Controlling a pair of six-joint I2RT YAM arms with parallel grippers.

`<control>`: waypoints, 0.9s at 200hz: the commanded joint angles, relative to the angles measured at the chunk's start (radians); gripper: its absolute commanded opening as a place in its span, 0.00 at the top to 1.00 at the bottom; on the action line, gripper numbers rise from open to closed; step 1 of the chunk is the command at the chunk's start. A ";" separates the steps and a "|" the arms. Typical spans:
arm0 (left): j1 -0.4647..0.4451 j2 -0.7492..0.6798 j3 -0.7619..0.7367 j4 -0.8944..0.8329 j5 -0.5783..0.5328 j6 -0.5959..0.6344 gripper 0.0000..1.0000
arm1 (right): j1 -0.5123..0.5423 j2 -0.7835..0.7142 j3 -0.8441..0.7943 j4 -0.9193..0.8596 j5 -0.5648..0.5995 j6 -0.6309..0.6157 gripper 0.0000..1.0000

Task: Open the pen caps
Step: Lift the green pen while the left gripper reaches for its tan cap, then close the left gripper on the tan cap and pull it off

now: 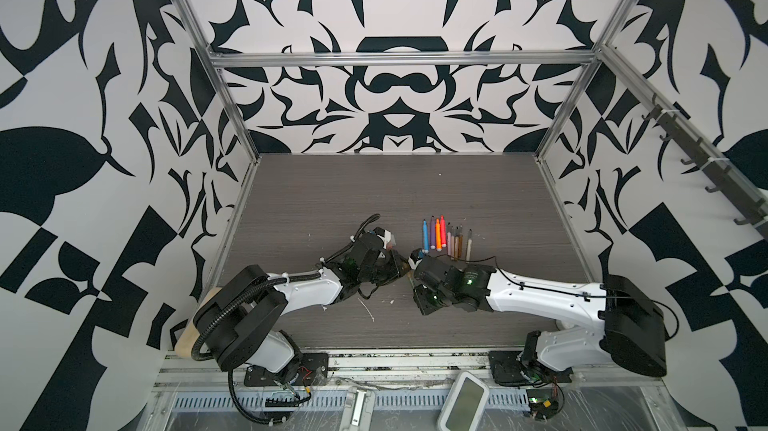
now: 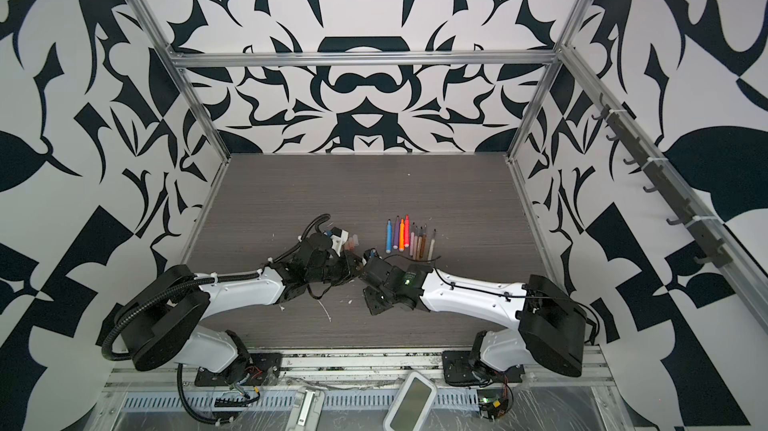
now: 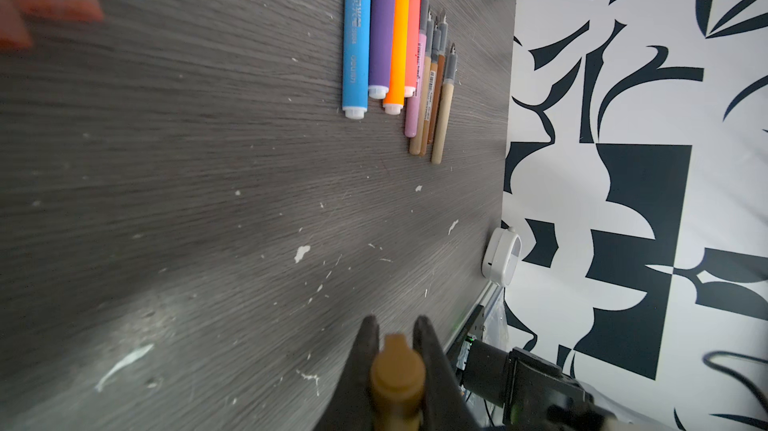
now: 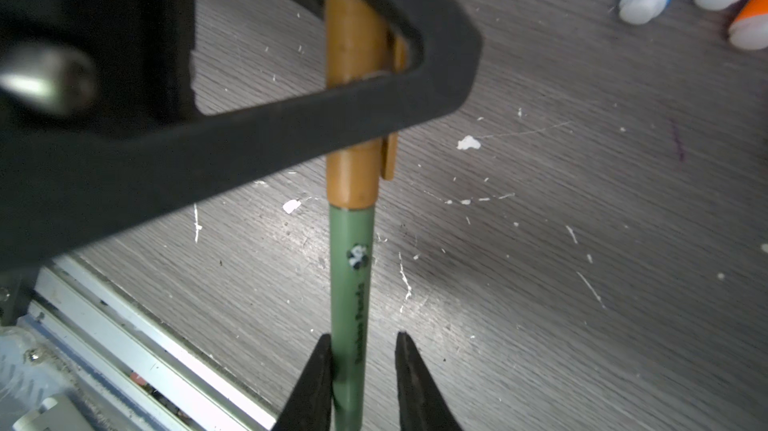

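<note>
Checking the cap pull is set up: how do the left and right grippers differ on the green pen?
The left gripper is shut on the brown cap; the right gripper is down the body of the green pen. The left's jaws pinch both sides; the right's are parted, one finger clear of the body. Both are on the same pen, over the table.

Pen row and loose caps mid-table; bare tabletop behind.
</note>
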 commanded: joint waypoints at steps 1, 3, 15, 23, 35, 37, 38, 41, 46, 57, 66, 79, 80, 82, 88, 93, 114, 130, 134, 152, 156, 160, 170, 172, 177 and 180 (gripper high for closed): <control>-0.001 -0.026 -0.003 -0.004 0.015 -0.007 1.00 | 0.004 0.009 0.044 -0.005 0.031 -0.007 0.71; -0.001 -0.026 -0.003 -0.004 0.016 -0.007 1.00 | 0.004 0.010 0.046 -0.006 0.032 -0.006 0.72; -0.002 -0.030 -0.004 -0.001 0.021 -0.007 1.00 | 0.004 0.020 0.054 -0.006 0.030 -0.010 0.72; -0.001 -0.030 -0.004 0.000 0.022 -0.008 1.00 | 0.004 0.025 0.058 -0.006 0.030 -0.011 0.72; -0.001 -0.031 -0.003 0.001 0.026 -0.010 1.00 | 0.003 0.030 0.062 -0.005 0.031 -0.012 0.72; -0.001 -0.033 -0.003 0.002 0.026 -0.010 1.00 | 0.003 0.030 0.062 -0.004 0.031 -0.012 0.73; -0.001 -0.032 -0.003 0.002 0.026 -0.010 1.00 | 0.003 0.030 0.063 -0.004 0.031 -0.012 0.73; -0.001 -0.032 -0.003 0.003 0.027 -0.011 1.00 | 0.004 0.031 0.064 -0.005 0.031 -0.012 0.73; -0.001 -0.032 -0.006 0.004 0.027 -0.012 1.00 | 0.003 0.031 0.066 -0.005 0.031 -0.013 0.75; -0.001 -0.031 -0.006 0.007 0.027 -0.013 1.00 | 0.003 0.029 0.067 -0.005 0.033 -0.014 0.79; -0.001 -0.031 -0.008 0.008 0.026 -0.012 1.00 | 0.002 0.027 0.068 -0.005 0.033 -0.015 0.95; -0.001 -0.031 -0.006 0.007 0.024 -0.013 1.00 | 0.003 0.022 0.064 -0.006 0.030 -0.016 1.00; -0.001 -0.031 -0.007 0.006 0.024 -0.011 1.00 | 0.003 0.021 0.064 -0.006 0.030 -0.016 1.00; 0.000 -0.031 -0.005 0.005 0.021 -0.009 1.00 | 0.003 0.021 0.063 -0.006 0.029 -0.016 1.00; 0.003 -0.033 -0.003 -0.002 0.013 0.001 1.00 | 0.003 0.018 0.059 -0.007 0.024 -0.014 1.00; 0.013 -0.036 0.002 -0.014 0.014 0.013 1.00 | 0.003 0.016 0.056 -0.006 0.019 -0.013 1.00; 0.121 -0.041 0.033 -0.073 0.076 0.077 1.00 | 0.004 -0.007 0.018 -0.006 0.009 0.015 1.00; 0.275 -0.039 0.065 -0.106 0.151 0.108 1.00 | 0.008 -0.050 -0.047 0.041 -0.028 0.057 1.00; 0.312 -0.035 0.078 -0.113 0.168 0.119 1.00 | 0.011 -0.062 -0.067 0.053 -0.035 0.067 1.00; 0.419 -0.012 0.203 -0.255 0.190 0.231 1.00 | 0.025 -0.117 -0.132 0.077 -0.034 0.113 1.00; 0.426 -0.003 0.239 -0.301 0.180 0.261 1.00 | 0.029 -0.124 -0.142 0.075 -0.031 0.118 1.00; 0.430 0.004 0.270 -0.339 0.170 0.284 1.00 | 0.031 -0.134 -0.149 0.071 -0.026 0.123 1.00; 0.432 0.023 0.330 -0.395 0.161 0.323 1.00 | 0.033 -0.148 -0.164 0.062 -0.019 0.131 1.00; 0.432 0.024 0.339 -0.400 0.161 0.327 1.00 | 0.033 -0.151 -0.165 0.059 -0.018 0.132 1.00; 0.432 0.030 0.353 -0.407 0.164 0.331 1.00 | 0.033 -0.159 -0.169 0.056 -0.014 0.135 1.00; 0.432 0.031 0.356 -0.407 0.165 0.331 1.00 | 0.033 -0.163 -0.172 0.053 -0.014 0.136 1.00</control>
